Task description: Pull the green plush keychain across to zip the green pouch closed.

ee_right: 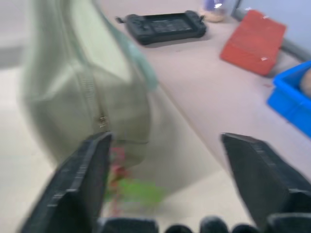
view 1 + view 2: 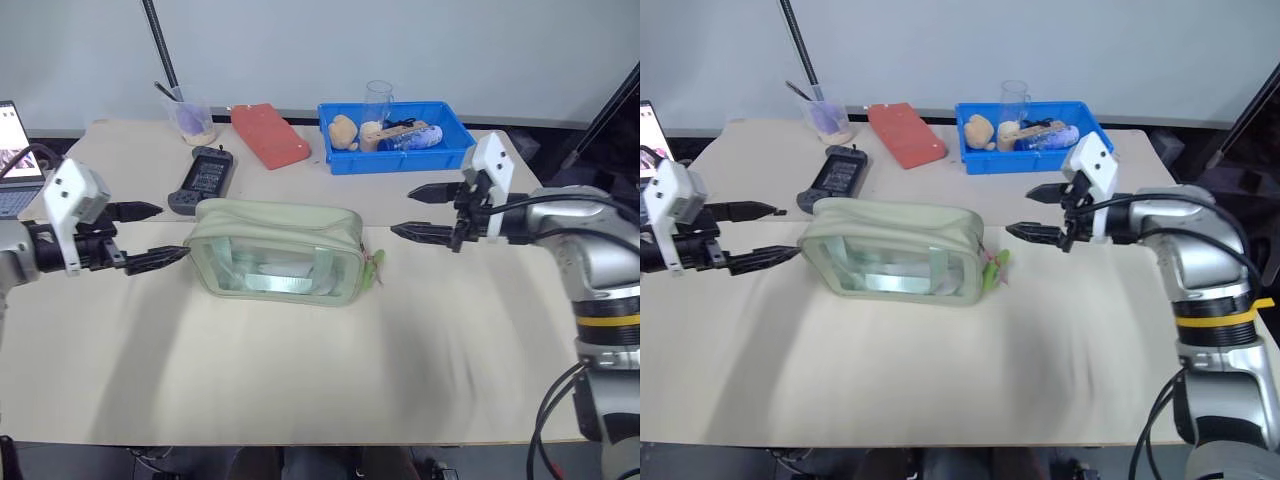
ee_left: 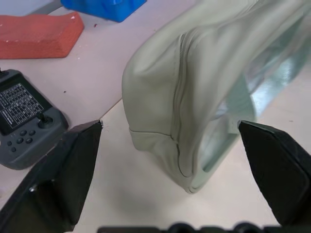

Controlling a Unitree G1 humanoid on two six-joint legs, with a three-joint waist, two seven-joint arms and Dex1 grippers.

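Observation:
The pale green pouch (image 2: 275, 250) stands upright mid-table, clear panel facing me. At its right end the lime-green plush keychain (image 2: 376, 262) hangs down against the table; it is a green blur (image 1: 138, 189) in the right wrist view. My left gripper (image 2: 172, 232) is open just off the pouch's left end, with nothing between its fingers (image 3: 73, 165). The right gripper (image 2: 402, 212) is open too, a little right of and above the keychain, holding nothing. In the left wrist view the zip seam (image 3: 180, 92) along the pouch's top looks drawn together.
A blue bin (image 2: 440, 155) with tan plush toys and a clear glass sits at the back right. A red-orange block (image 2: 270, 135), a dark handheld console (image 2: 205, 178) and a plastic cup (image 2: 190, 115) lie behind the pouch. A laptop (image 2: 10, 170) is at the far left.

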